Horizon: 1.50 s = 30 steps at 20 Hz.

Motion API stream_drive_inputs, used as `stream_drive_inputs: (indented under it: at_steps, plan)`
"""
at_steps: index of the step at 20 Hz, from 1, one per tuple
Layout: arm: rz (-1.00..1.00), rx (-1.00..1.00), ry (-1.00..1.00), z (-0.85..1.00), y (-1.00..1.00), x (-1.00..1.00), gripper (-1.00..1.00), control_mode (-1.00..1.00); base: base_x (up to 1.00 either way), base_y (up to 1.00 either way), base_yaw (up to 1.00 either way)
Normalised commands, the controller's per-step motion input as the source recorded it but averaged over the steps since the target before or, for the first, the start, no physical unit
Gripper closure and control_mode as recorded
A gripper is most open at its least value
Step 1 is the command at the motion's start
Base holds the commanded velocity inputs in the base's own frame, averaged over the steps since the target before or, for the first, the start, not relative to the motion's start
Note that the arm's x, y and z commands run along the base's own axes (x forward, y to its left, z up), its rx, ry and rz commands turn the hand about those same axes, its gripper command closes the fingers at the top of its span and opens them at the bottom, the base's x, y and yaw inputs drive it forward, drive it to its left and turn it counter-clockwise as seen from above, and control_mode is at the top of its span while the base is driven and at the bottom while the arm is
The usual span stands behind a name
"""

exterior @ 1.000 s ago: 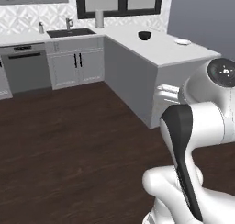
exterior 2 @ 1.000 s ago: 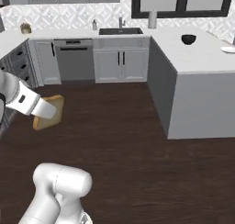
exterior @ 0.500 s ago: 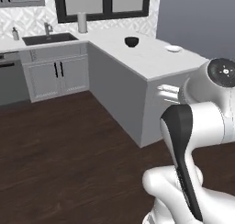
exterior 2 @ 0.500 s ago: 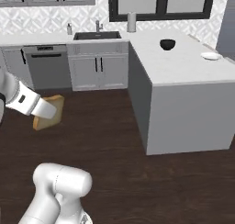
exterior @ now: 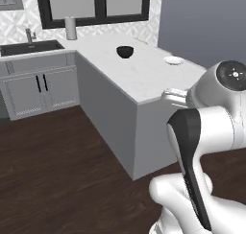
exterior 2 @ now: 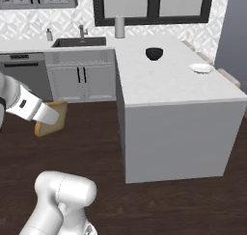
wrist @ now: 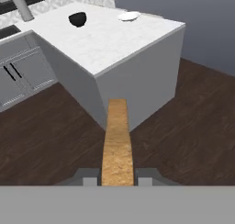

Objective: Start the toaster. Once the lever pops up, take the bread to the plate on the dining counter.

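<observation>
Bread (wrist: 117,140) sits pinched edge-on between my two fingers (wrist: 91,177), carried in the air over the dark wood floor (exterior 2: 96,152) short of the dining counter (exterior 2: 169,80), so I judge the job now is to keep the grip firm and the slice level while closing on the plate (exterior 2: 200,68) near the counter's far edge, steering past the black bowl (exterior 2: 154,53). From my hand's camera I see only the slice's thin edge, while the right base view shows its broad tan face beside my gripper (exterior 2: 52,117).
</observation>
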Motion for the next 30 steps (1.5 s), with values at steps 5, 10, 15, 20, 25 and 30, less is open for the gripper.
stream_drive_inputs:
  at_steps: [5, 10, 15, 20, 25, 30]
  plan:
    - [0.00, 0.00, 0.00, 0.00, 0.00, 0.00, 1.00, 1.00, 0.66, -1.00, 0.23]
    - [0.00, 0.00, 0.00, 0.00, 0.00, 0.00, 1.00, 1.00, 0.23, -1.00, 0.28]
    - [0.00, 0.00, 0.00, 0.00, 0.00, 0.00, 1.00, 1.00, 0.18, -1.00, 0.28]
    - [0.00, 0.00, 0.00, 0.00, 0.00, 0.00, 1.00, 1.00, 0.21, -1.00, 0.27]
    - [0.00, 0.00, 0.00, 0.00, 0.00, 0.00, 1.00, 1.00, 0.22, -1.00, 0.25]
    - [0.00, 0.00, 0.00, 0.00, 0.00, 0.00, 1.00, 1.00, 0.23, -1.00, 0.27]
